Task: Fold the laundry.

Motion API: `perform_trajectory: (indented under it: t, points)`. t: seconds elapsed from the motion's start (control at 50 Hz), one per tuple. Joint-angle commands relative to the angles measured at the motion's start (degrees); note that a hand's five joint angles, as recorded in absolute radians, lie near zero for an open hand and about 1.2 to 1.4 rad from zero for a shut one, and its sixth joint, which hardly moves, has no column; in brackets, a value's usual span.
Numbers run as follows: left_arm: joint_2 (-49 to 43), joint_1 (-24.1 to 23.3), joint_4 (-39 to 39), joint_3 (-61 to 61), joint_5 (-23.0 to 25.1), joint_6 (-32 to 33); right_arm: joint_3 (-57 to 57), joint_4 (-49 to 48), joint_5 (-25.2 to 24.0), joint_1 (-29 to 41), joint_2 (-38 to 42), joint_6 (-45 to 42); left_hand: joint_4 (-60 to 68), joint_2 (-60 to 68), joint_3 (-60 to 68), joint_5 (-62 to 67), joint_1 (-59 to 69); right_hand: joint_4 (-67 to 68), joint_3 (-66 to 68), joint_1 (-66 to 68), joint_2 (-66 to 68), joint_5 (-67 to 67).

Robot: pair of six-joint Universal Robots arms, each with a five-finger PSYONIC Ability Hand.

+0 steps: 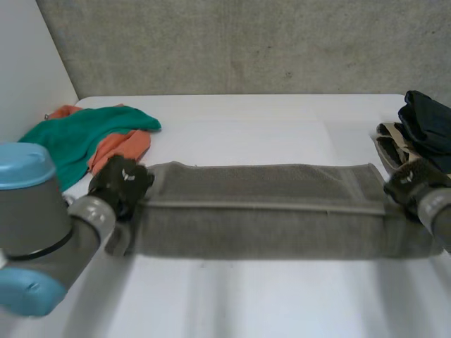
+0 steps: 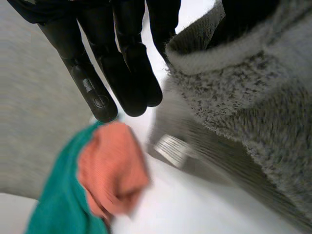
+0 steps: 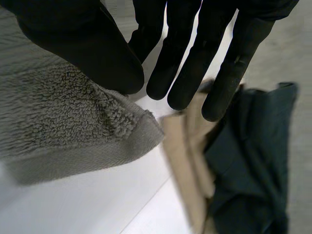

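**Grey towel stretched end to end, one hand at each end**

The towel [image 1: 261, 204] lies in a long, thick terry band across the white table [image 1: 268, 303], with a flap doubled along its far edge. At one short end is the left hand [image 1: 121, 182], fingers [image 2: 122, 73] straight and clear of the pile, the fluffy hem draped over its thumb. At the other end is the right hand [image 1: 411, 182], its thumb [image 3: 87, 48] clamping the looped corner, fingers out straight. A crumpled green cloth [image 1: 74, 137] and an orange cloth [image 1: 125, 146] sit behind the left hand. A dark garment [image 1: 430, 120] lies over a beige cloth [image 1: 387, 144] by the right. A rough grey wall [image 1: 246, 42] stands behind.
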Motion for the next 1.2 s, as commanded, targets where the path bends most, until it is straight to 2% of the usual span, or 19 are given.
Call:
perform_trajectory:
  t: [0.02, 0.12, 0.26, 0.28, 0.32, 0.34, 0.36, 0.38, 0.46, 0.68, 0.84, 0.94, 0.98, 1.0, 1.06, 1.2]
  points:
    - [-11.4, -0.1, 14.4, 8.3, -0.3, 0.1, -9.6, -9.4, 2.0, 3.5, 10.5, 0.6, 11.1, 11.2, 11.4, 14.3, 12.7, 11.2, 11.5, 15.6, 12.5, 10.6]
    - [-17.2, -0.8, 18.5, 14.7, -0.3, 0.0, -16.0, -16.4, 2.0, 4.1, 17.8, 0.5, 11.1, 11.2, 11.4, 14.3, 12.7, 11.2, 11.5, 15.6, 12.5, 10.6]
    - [-25.2, -1.4, 20.9, 23.2, -0.3, 0.0, -20.6, -25.6, 1.9, 4.3, 23.6, 0.7, 11.1, 11.2, 11.4, 14.3, 12.7, 11.2, 11.5, 15.6, 12.5, 10.6]
    - [-25.7, -1.4, 21.1, 23.6, -0.3, 0.0, -21.2, -27.9, 2.1, 4.4, 24.8, 0.7, 11.1, 11.2, 11.4, 14.3, 12.7, -0.9, -0.6, 3.5, 0.4, -1.5]
    - [-26.2, -1.5, 21.3, 24.0, -0.2, -0.1, -21.6, -29.1, 2.7, 4.7, 25.8, 0.8, -7.2, -7.1, -6.9, -4.1, -5.6, -47.1, -46.7, -42.6, -45.8, -47.7]
    - [-26.3, -1.7, 21.4, 23.9, -0.1, 0.0, -21.7, -29.5, 2.8, 5.0, 26.1, 0.8, -34.7, -34.6, -34.4, -31.5, -33.1, -58.8, -58.5, -54.4, -57.5, -59.4]
    - [-26.3, -2.1, 21.4, 23.7, -0.2, 0.0, -21.6, -29.6, 3.2, 5.5, 26.2, 0.9, -47.1, -47.0, -46.8, -44.0, -45.5, -58.8, -58.5, -54.4, -57.5, -59.4]
    - [-26.2, -2.3, 21.4, 23.7, -0.3, -0.1, -21.6, -29.6, 3.3, 5.7, 26.2, 1.2, -52.2, -52.1, -51.9, -49.1, -50.6, -58.8, -58.5, -54.4, -57.5, -59.4]
    - [-24.8, -4.2, 21.3, 22.1, -0.4, -0.3, -19.6, -29.3, 3.5, 6.2, 24.4, 2.6, -54.3, -54.2, -54.0, -51.2, -52.7, -58.8, -58.5, -54.4, -57.5, -59.4]
    - [-17.5, -3.7, 19.1, 16.2, -0.2, -0.5, -14.2, -21.6, 3.3, 6.0, 17.5, 8.4, -53.9, -53.8, -53.6, -50.8, -52.4, -58.8, -58.5, -54.4, -57.5, -59.4]
    - [-17.8, -0.1, 11.6, 17.0, -0.3, -0.7, -12.1, -16.8, 2.9, 5.7, 15.3, 12.7, -48.4, -48.3, -48.1, -45.3, -46.8, -58.8, -58.5, -54.4, -57.5, -59.4]
    - [-20.1, 0.6, 8.5, 17.8, -0.3, -0.7, -10.7, -16.6, 2.7, 5.6, 15.3, 12.9, -32.0, -31.9, -31.7, -28.8, -30.4, -58.8, -58.5, -54.4, -57.5, -59.4]
    - [-20.1, 0.6, 8.1, 17.8, -0.3, -0.7, -10.4, -16.6, 2.7, 5.6, 15.3, 12.9, -18.2, -18.1, -17.9, -15.1, -16.6, -58.8, -58.5, -54.4, -57.5, -59.4]
    - [-20.0, 0.6, 7.8, 17.8, -0.3, -0.5, -10.3, -16.6, 2.7, 5.6, 15.3, 12.9, -5.0, -4.9, -4.7, -1.8, -3.4, -58.8, -58.5, -54.4, -57.5, -59.4]
    - [-19.7, 0.0, 7.6, 17.2, -0.3, -0.6, -10.4, -16.5, 2.7, 5.6, 15.2, 12.9, 11.1, 11.2, 11.4, 14.2, 12.7, -58.8, -58.5, -54.4, -57.5, -59.4]
    - [-9.0, -2.3, 7.4, 12.0, 0.3, -0.9, -10.7, -15.0, 1.6, 5.6, 13.8, 14.7, 11.1, 11.2, 11.4, 14.3, 12.7, -58.8, -58.5, -54.4, -57.5, -59.4]
